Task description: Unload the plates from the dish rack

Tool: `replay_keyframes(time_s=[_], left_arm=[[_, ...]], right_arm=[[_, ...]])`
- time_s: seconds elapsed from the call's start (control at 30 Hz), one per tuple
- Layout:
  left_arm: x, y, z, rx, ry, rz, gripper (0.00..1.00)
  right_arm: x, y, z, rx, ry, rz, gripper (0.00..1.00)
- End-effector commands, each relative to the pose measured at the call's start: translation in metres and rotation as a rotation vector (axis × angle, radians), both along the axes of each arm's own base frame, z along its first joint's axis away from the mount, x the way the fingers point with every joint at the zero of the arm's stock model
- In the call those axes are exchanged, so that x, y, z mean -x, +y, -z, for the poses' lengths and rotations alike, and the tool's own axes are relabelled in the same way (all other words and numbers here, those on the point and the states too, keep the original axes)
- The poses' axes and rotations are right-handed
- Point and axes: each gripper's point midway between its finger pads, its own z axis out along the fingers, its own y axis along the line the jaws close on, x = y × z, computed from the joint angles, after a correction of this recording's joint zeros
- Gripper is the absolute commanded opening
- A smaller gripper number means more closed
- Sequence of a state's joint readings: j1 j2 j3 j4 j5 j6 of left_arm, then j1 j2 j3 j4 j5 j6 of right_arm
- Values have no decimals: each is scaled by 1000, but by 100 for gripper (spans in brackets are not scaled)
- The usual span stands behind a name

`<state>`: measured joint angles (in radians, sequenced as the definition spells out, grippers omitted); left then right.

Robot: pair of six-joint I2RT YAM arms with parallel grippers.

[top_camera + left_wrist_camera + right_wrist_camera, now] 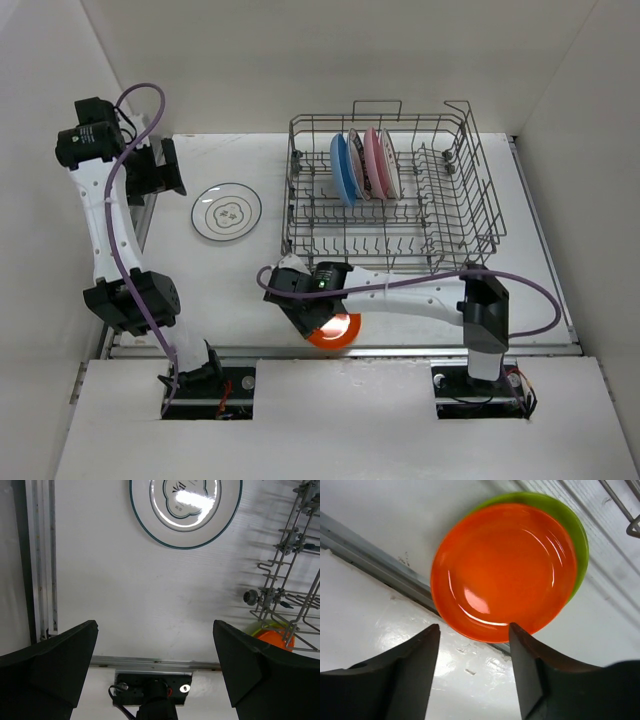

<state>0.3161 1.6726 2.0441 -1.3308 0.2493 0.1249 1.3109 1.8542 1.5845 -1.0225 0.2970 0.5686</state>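
The grey wire dish rack point(455, 215) stands at the back right and holds a blue plate point(343, 170), a pink plate point(374, 162) and other upright plates. A white plate with dark rings point(227, 212) lies flat left of the rack; it also shows in the left wrist view point(186, 510). An orange plate point(505, 570) lies on a yellow-green plate point(570, 525) near the front edge; it shows in the top view point(338, 331) too. My right gripper point(474, 635) is open just above the orange plate's near rim, holding nothing. My left gripper point(155, 645) is open and empty, high at the far left.
A metal rail point(400, 350) runs along the table's front edge. The rack's corner with a small wheel point(250, 597) shows in the left wrist view. White walls close in the table on the left, back and right.
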Motion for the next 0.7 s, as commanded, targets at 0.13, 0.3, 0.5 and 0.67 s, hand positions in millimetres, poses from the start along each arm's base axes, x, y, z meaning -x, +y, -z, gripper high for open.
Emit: replay_keyframes(time_s=[0.13, 0.3, 0.5, 0.67], left_arm=[[19, -21, -19, 54, -53, 88, 100], [13, -42, -38, 58, -145, 189, 100], [-18, -110, -62, 65, -275, 416, 100], [-66, -200, -51, -44, -307, 546, 100]], right_arm=[[0, 41, -47, -138, -9, -114, 72], [-21, 49, -142, -472, -73, -118, 79], [-128, -44, -224, -679, -277, 230, 82], [-216, -159, -227, -561, -483, 639, 84]])
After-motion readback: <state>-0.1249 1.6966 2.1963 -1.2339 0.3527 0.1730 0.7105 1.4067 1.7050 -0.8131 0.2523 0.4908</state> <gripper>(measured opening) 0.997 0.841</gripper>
